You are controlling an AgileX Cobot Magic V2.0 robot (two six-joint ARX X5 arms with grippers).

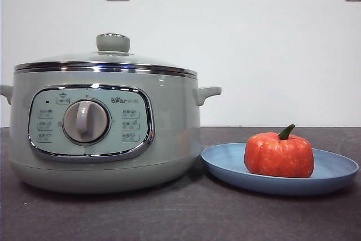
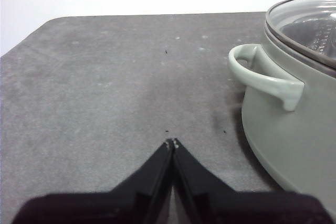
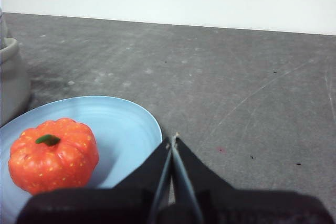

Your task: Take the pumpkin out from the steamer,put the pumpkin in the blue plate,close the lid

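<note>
Looking done: pumpkin on blue plate beside empty, closed right gripper; lid on steamer; left gripper closed, empty. Risk: retracting arm clips plate.

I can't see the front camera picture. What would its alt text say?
A sage-green steamer with its glass lid closed stands on a dark table, left of a blue plate holding an orange pumpkin with a green stem. No robot arm shows in this view.
</note>
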